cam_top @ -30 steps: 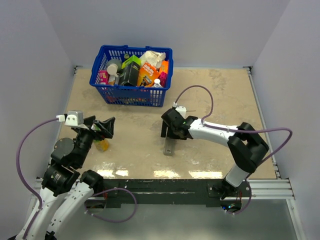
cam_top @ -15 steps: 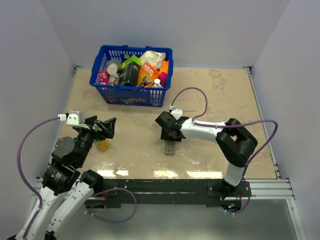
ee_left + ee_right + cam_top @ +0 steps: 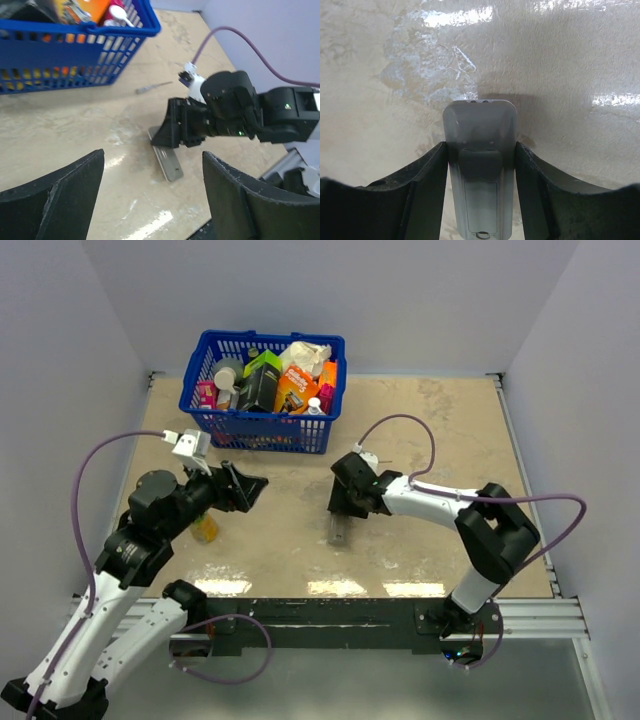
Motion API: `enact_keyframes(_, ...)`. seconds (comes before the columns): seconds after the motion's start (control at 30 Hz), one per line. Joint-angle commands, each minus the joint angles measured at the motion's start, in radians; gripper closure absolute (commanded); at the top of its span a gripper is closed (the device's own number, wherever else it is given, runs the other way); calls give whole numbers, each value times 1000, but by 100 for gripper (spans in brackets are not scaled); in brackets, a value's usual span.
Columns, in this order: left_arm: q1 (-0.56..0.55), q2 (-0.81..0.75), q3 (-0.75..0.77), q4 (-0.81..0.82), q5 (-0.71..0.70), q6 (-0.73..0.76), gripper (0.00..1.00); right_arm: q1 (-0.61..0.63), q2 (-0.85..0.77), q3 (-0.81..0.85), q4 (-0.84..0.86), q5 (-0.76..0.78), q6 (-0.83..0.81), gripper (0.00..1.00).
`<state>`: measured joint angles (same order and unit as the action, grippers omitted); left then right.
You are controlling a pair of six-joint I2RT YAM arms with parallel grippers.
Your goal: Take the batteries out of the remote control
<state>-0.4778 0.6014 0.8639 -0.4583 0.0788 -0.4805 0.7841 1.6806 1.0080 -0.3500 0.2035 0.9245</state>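
Observation:
The remote control (image 3: 338, 530) lies flat on the table, back side up, its battery cover in place in the right wrist view (image 3: 480, 175). My right gripper (image 3: 343, 508) straddles its far end, and both fingers (image 3: 427, 175) press on the remote's long sides. The batteries are hidden. My left gripper (image 3: 250, 490) hangs open above the table, left of the remote, with nothing in it. In the left wrist view it (image 3: 152, 165) faces the remote control (image 3: 167, 160) and the right gripper (image 3: 185, 125).
A blue basket (image 3: 255, 430) full of packages stands at the back left. A thin grey tool (image 3: 155, 87) lies on the table behind the right gripper. A small yellow-orange object (image 3: 205, 530) sits beside the left arm.
The right gripper has narrowed onto the remote's sides. The left arm has swung forward and right toward the middle of the table, its jaws a little narrower.

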Motion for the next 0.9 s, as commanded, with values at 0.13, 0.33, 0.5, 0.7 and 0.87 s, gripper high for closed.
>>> enact_keyframes(0.13, -2, 127, -58, 127, 268, -108, 20, -106, -171, -72, 137, -200, -42, 63)
enact_keyframes(0.33, -51, 237, -127, 277, 334, -171, 21, -141, -242, -71, 170, -300, -23, 64)
enact_keyframes(0.5, -93, 310, -189, 398, 363, -210, 22, -143, -295, -89, 215, -369, 19, 65)
enact_keyframes(0.7, -139, 385, -256, 550, 401, -257, 23, -143, -346, -118, 266, -401, 71, 66)
enact_keyframes(0.87, -177, 431, -289, 627, 403, -283, 23, -143, -364, -131, 279, -400, 99, 66)
